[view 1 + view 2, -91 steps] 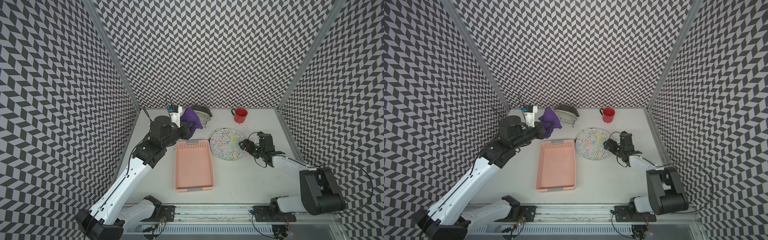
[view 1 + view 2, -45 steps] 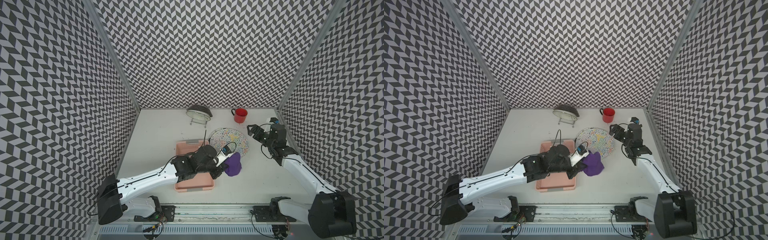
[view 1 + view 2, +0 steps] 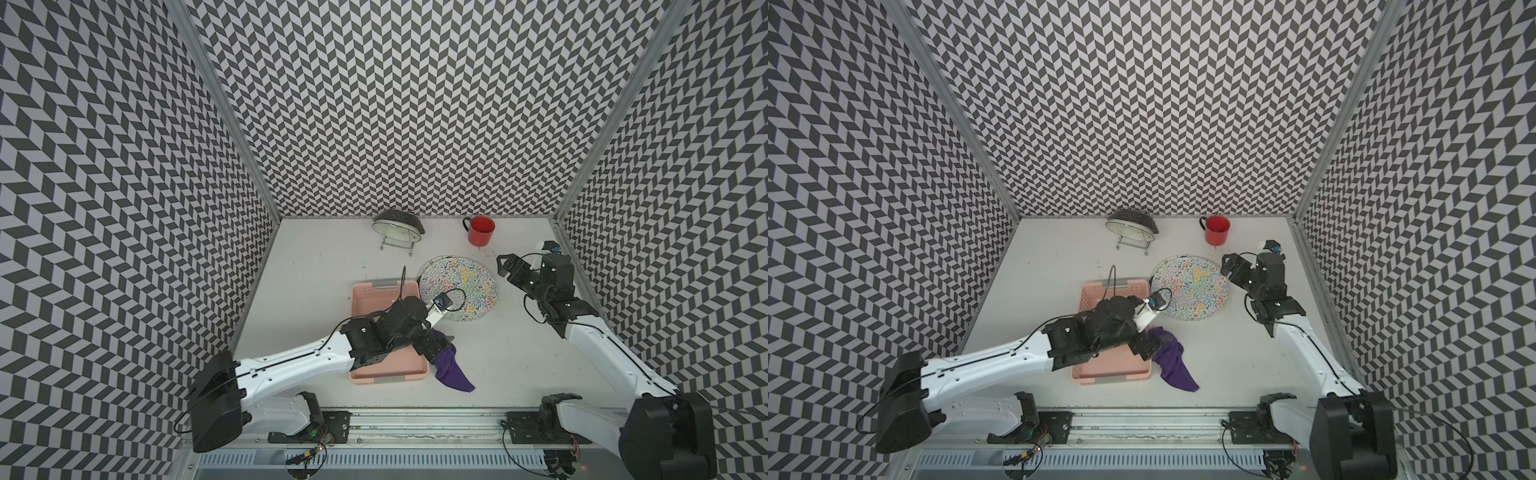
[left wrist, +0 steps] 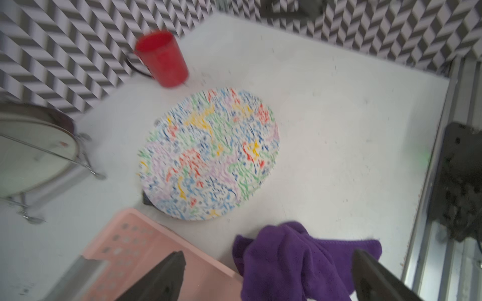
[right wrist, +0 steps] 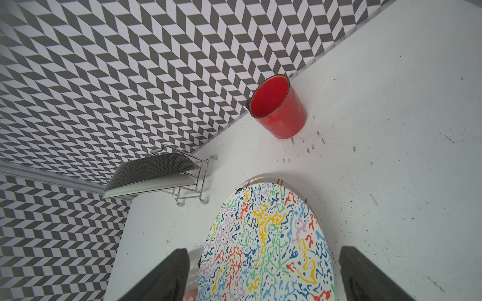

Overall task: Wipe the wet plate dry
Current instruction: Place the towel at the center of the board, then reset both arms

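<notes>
Nearest, the cloth (image 3: 451, 370) lies crumpled beside the tray (image 3: 374, 376), under the left gripper (image 4: 267, 252), whose jaws stand wide and empty. Farther on sits the plate (image 3: 461, 286), unheld; the right gripper (image 5: 263, 250) hangs wide near its rim. A shallow grasp could catch one fold, and wiping could shove the loose plate.

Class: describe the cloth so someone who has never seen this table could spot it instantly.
Find the pink tray on the white table. Beside its near corner, towards the speckled plate, lies a crumpled cloth: the only purple, soft thing there.
</notes>
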Robot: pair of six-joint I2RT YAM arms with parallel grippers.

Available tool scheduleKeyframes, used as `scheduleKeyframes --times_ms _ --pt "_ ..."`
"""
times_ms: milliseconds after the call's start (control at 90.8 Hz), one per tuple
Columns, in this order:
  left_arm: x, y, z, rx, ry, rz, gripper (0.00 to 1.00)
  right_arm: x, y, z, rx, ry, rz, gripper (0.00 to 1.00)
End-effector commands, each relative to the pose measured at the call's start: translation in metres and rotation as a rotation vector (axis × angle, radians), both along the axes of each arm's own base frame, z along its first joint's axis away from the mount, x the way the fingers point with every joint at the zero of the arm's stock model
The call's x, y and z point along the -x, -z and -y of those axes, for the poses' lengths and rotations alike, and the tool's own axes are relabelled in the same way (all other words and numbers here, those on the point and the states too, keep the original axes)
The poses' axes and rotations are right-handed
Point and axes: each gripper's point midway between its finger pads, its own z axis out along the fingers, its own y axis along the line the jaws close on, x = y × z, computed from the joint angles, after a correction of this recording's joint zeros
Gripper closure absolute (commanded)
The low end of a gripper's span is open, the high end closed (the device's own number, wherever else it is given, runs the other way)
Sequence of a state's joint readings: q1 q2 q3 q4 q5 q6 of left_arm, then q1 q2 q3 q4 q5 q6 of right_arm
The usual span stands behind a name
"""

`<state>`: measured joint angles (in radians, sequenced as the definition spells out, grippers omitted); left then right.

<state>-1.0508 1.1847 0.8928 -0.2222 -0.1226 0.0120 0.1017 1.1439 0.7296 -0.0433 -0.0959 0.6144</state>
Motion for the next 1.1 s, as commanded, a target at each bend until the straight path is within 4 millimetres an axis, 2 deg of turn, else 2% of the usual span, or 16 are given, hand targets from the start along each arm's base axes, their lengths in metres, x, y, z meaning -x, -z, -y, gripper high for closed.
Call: scheduleKeyframes --times_ms 0,99,209,275,319,441,496,507,606,661,738,804,870,958,1002,1090 --pt "-0.039 -0.076 -0.033 0.266 -0.184 0.076 0.00 -0.007 -0.029 0.017 0.060 0.063 0.118 0.06" --pt "-0.076 -0.112 -0.111 0.484 -0.433 0.137 0.00 -0.006 -0.038 0.043 0.168 0.155 0.183 0.04" --pt "-0.095 -0.113 -0.205 0.496 -0.743 0.317 0.00 0.004 -0.037 0.070 0.328 0.260 0.264 0.02" --pt "-0.099 -0.098 -0.246 0.424 -0.878 0.405 0.00 0.012 -0.031 0.075 0.405 0.274 0.337 0.02" --pt "-0.103 -0.084 -0.269 0.377 -0.950 0.438 0.00 0.018 -0.016 0.077 0.447 0.274 0.350 0.02" --pt "-0.119 -0.034 -0.322 0.319 -1.073 0.424 0.00 0.029 0.005 0.090 0.517 0.339 0.381 0.00" --pt "-0.126 -0.012 -0.336 0.285 -1.116 0.415 0.00 0.028 0.006 0.088 0.535 0.332 0.427 0.01" --pt "-0.127 -0.009 -0.337 0.271 -1.119 0.419 0.00 0.029 0.014 0.088 0.542 0.325 0.418 0.00" --pt "-0.138 0.008 -0.332 0.226 -1.064 0.453 0.00 0.019 0.033 0.085 0.562 0.304 0.420 0.00" --pt "-0.149 0.024 -0.332 0.217 -1.060 0.430 0.00 -0.002 0.031 0.077 0.597 0.260 0.424 0.00" --pt "-0.163 0.046 -0.340 0.229 -1.092 0.374 0.00 -0.023 0.050 0.078 0.609 0.235 0.336 0.00" --pt "-0.171 0.063 -0.347 0.258 -1.107 0.340 0.00 -0.006 0.043 0.072 0.603 0.223 0.446 0.00" --pt "-0.177 0.066 -0.351 0.291 -1.096 0.353 0.00 0.015 0.046 0.070 0.595 0.218 0.497 0.00" --pt "-0.188 0.063 -0.354 0.299 -1.070 0.362 0.00 0.003 0.052 0.069 0.599 0.200 0.453 0.00" --pt "-0.192 0.074 -0.356 0.296 -1.065 0.321 0.00 -0.006 0.048 0.069 0.596 0.195 0.440 0.01" --pt "-0.198 0.079 -0.346 0.272 -1.008 0.304 0.01 -0.003 0.047 0.069 0.596 0.202 0.454 0.00"
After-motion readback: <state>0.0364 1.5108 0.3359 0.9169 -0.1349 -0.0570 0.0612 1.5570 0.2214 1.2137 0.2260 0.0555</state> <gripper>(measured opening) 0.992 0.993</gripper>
